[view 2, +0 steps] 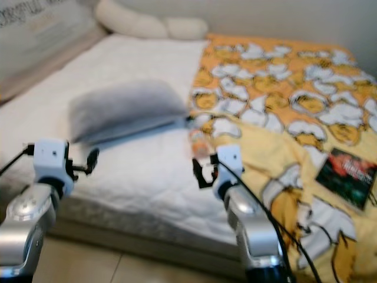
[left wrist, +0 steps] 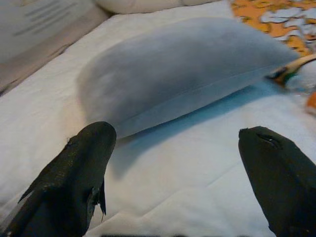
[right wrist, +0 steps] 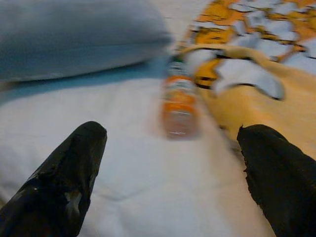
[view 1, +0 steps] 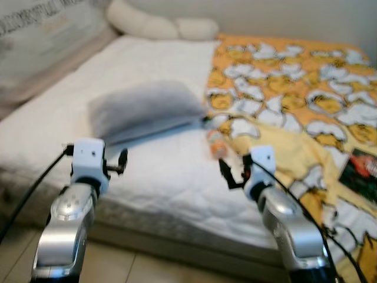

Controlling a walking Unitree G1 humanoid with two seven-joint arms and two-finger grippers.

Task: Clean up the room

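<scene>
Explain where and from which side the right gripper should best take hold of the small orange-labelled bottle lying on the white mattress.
Probably across the middle of the small orange-labelled bottle. It lies on its side beside the edge of the yellow patterned blanket, lengthwise away from the open right gripper. Coming from the foot of the white mattress, with one finger on each long side, suits its round body.
</scene>
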